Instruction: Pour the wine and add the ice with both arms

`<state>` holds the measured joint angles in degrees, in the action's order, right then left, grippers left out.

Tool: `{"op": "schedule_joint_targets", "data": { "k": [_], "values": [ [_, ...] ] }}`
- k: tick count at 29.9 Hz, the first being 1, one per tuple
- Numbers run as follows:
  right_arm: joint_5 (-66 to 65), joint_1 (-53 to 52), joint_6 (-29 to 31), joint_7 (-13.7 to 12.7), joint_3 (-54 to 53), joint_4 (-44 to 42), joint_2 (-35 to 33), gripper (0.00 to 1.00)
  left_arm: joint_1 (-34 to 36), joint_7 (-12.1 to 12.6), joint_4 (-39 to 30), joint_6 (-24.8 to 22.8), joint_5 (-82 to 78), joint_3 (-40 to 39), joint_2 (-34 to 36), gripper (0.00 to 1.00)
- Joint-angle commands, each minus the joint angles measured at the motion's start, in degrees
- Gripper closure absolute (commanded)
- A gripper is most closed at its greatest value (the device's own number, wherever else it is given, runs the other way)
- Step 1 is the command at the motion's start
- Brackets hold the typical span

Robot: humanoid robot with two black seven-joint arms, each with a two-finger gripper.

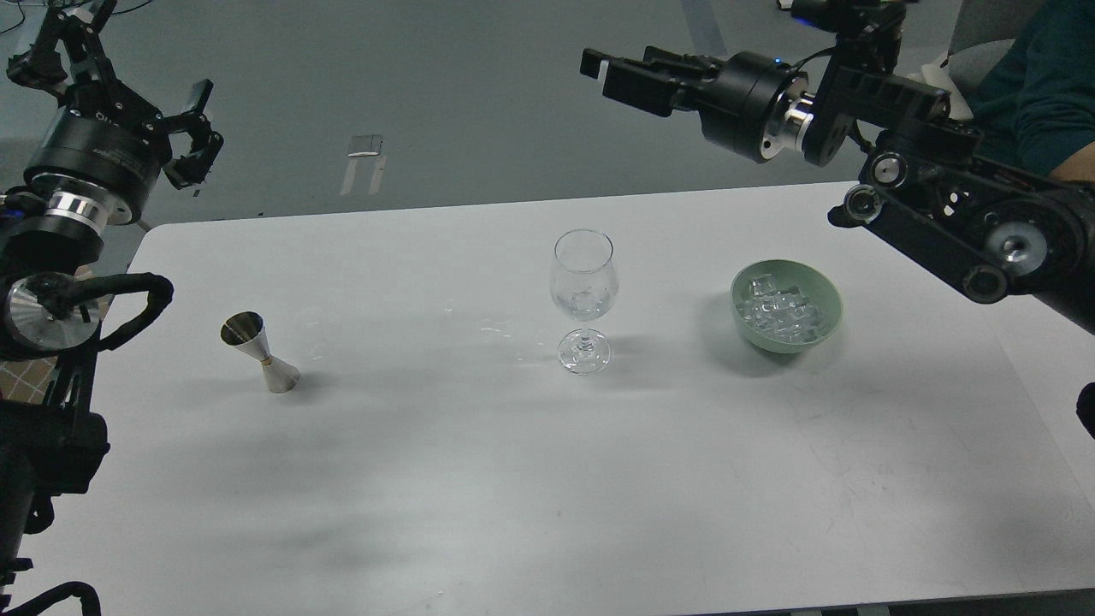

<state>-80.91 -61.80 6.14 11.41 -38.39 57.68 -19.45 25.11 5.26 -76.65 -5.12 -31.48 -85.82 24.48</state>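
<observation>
A clear wine glass (pixel 583 287) stands upright mid-table with clear ice (pixel 585 301) at the bottom of its bowl. A pale green bowl (pixel 825 329) to its right holds a heap of clear ice cubes (pixel 780 310). My right gripper (pixel 616 75) is raised high behind the table, above and right of the glass, pointing left. Its dark fingers overlap, so I cannot tell whether they are open, and nothing shows in them. My left gripper (pixel 128 85) is open and empty, held high off the table's far left corner.
A steel jigger (pixel 259 351) stands on the left of the white table (pixel 479 479). A seated person in teal (pixel 1044 85) and a chair are at the far right, behind my right arm.
</observation>
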Motion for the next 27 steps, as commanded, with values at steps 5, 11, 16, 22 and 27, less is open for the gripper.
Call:
{"op": "schedule_joint_targets", "data": {
  "k": [5,11,16,22,27],
  "values": [
    [24.7,0.5,2.6,1.2,-10.4,-10.6,4.9,0.0,2.3,-0.2,5.5,-3.4,-3.6,0.7,-0.2,0.02],
    [38.2,0.6,4.8,3.8,-10.7,-17.5,7.7,0.0,8.0,-1.0,13.4,-8.1,-6.9,4.9,-0.4,0.02],
    [49.6,0.8,10.4,4.2,-11.4,-24.0,10.5,0.0,12.1,-1.6,20.4,-12.8,-6.9,7.8,-1.1,0.02],
    [54.4,1.6,12.3,6.8,-11.4,-24.5,12.0,0.0,12.9,-2.9,22.0,-18.1,-5.7,8.4,-3.0,0.02],
    [54.4,2.9,12.1,7.4,-11.5,-24.5,13.6,0.0,12.2,-3.4,21.9,-20.2,-5.5,8.1,-5.7,0.02]
  ]
}}
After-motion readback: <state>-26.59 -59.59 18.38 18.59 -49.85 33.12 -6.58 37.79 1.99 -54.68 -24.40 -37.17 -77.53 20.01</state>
